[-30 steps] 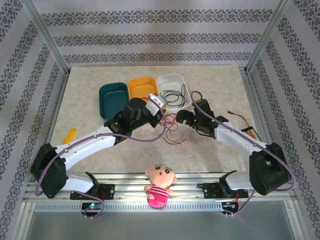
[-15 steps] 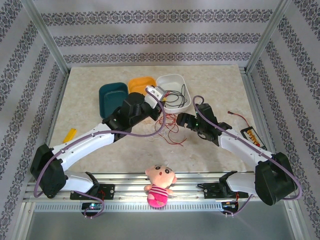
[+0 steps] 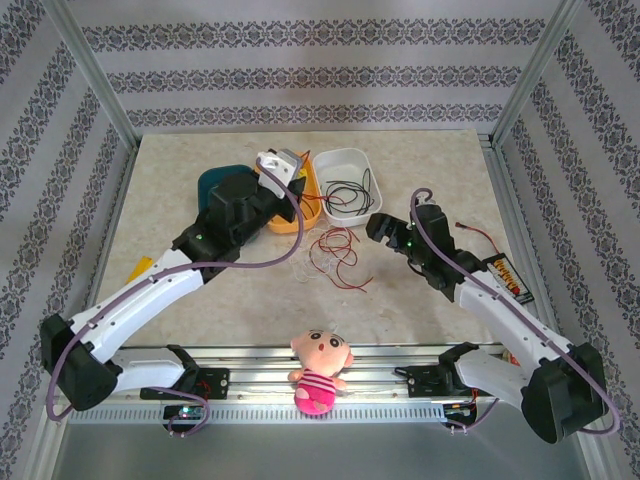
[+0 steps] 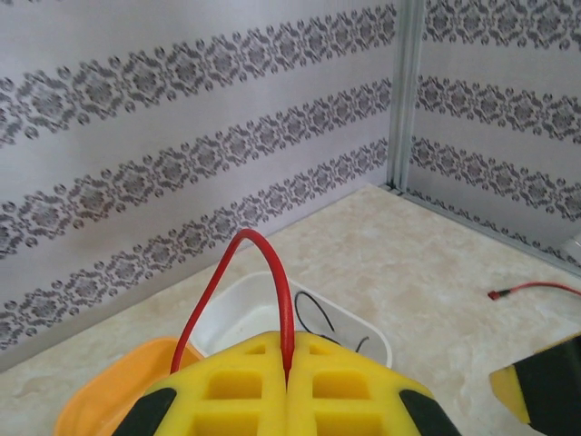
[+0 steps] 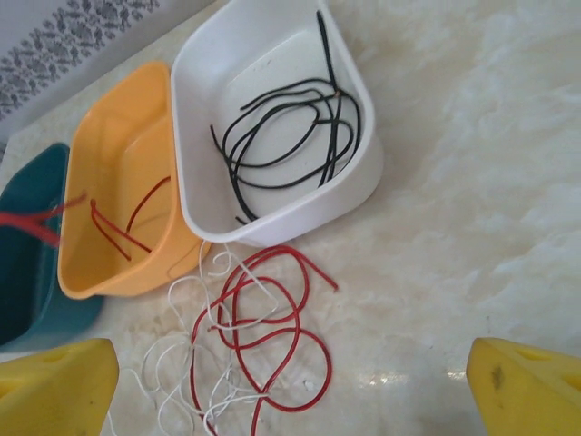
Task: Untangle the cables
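Left gripper tight on a red cable; right gripper wide apart above loose red and white cables.

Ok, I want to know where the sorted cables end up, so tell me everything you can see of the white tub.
The white tub is a smooth, glossy, plastic-looking rounded rectangle with raised walls and a thin rim. It stands upright on the marbled table, its long side against the orange tub. Inside lie loosely looped black cables. Red and white cables lie on the table close to its near wall.
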